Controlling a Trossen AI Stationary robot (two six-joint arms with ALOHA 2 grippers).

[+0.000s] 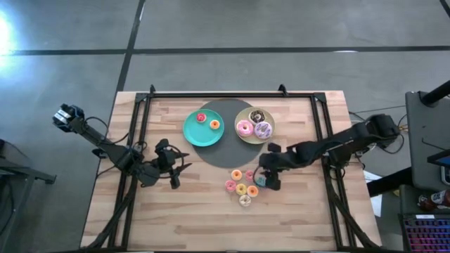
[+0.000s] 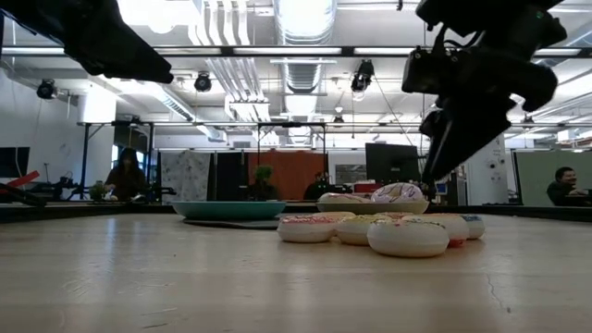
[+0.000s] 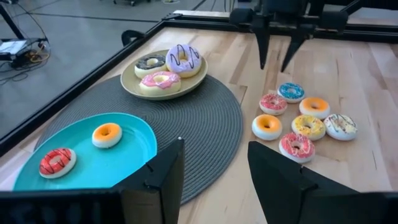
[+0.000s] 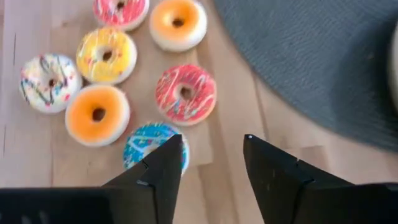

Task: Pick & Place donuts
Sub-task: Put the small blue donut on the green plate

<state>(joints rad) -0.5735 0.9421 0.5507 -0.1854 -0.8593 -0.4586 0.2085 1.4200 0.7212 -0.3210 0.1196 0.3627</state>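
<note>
Several tiny donuts (image 1: pixel 242 186) lie flat in a cluster on the wooden table, in front of the dark round mat (image 1: pixel 232 149). My right gripper (image 4: pixel 211 155) hangs open just above the table beside the cluster, fingers slanting down. A blue donut (image 4: pixel 144 144) lies partly under one finger and a red one (image 4: pixel 185 93) just ahead. The beige plate (image 1: pixel 241 117) holds three larger donuts: pink (image 3: pixel 160 81), lilac-white (image 3: pixel 182 58), chocolate (image 3: pixel 149 61). A red (image 3: pixel 57 161) and an orange donut (image 3: pixel 106 134) lie on the teal plate (image 1: pixel 195 133). My left gripper (image 1: pixel 172 169) waits open, left of the mat.
Both plates rest on the mat's far part. A black frame (image 1: pixel 232 95) runs along the table's far edge and down both sides. Bare wood lies in front of the cluster toward the near edge. People sit in the room beyond the table.
</note>
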